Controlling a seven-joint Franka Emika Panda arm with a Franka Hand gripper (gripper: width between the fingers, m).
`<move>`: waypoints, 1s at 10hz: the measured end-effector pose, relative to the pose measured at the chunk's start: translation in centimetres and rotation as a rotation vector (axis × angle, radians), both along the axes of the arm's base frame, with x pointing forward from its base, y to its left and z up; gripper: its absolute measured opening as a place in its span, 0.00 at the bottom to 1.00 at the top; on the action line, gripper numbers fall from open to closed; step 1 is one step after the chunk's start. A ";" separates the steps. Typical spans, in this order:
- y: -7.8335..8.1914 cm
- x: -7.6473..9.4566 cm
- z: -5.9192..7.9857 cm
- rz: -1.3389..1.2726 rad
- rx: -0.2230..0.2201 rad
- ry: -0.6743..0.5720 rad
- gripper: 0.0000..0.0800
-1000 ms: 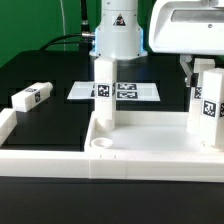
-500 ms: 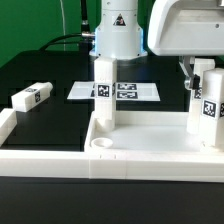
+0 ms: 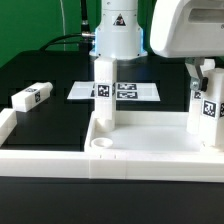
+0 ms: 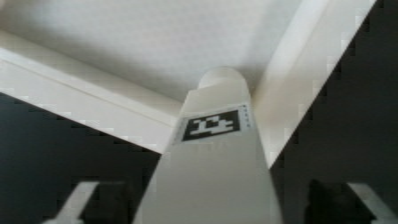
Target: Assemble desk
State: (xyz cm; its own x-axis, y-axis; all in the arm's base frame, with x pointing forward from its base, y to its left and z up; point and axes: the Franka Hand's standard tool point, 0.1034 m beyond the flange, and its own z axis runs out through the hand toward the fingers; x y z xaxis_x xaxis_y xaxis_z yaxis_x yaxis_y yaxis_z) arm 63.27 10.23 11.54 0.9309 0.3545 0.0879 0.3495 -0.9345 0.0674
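Observation:
The white rimmed tabletop (image 3: 150,160) lies in front with its sockets facing up. One white tagged leg (image 3: 104,90) stands in its back corner at the exterior view's left. A second tagged leg (image 3: 206,108) stands at the exterior view's right. My gripper (image 3: 203,72) is over that leg's top end. In the wrist view the leg (image 4: 217,150) runs between my fingers (image 4: 80,202), with dark gaps on both sides. The gripper (image 4: 214,208) is open and straddles the leg. A third leg (image 3: 30,98) lies loose on the black table at the left.
The marker board (image 3: 115,92) lies flat behind the tabletop. The long low white barrier wall (image 3: 35,150) runs along the front left. A round socket (image 3: 100,145) in the tabletop's near left corner holds no leg. The robot's base (image 3: 118,35) stands at the back.
My gripper has turned in place over the right leg's top. The legs and the tabletop have not moved.

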 end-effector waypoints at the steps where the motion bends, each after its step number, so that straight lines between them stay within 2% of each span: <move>1: 0.0 0.0 0.0 -0.002 0.001 0.000 0.38; 6: -0.1 0.0 0.0 -0.043 0.006 -0.001 0.36; 10: -0.1 0.1 -0.1 -0.485 0.071 -0.011 0.36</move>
State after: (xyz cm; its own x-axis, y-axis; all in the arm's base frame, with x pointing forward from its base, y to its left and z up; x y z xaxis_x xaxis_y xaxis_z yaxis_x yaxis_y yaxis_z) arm 63.33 10.14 11.43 0.9861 -0.1274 0.1066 -0.1280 -0.9918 -0.0016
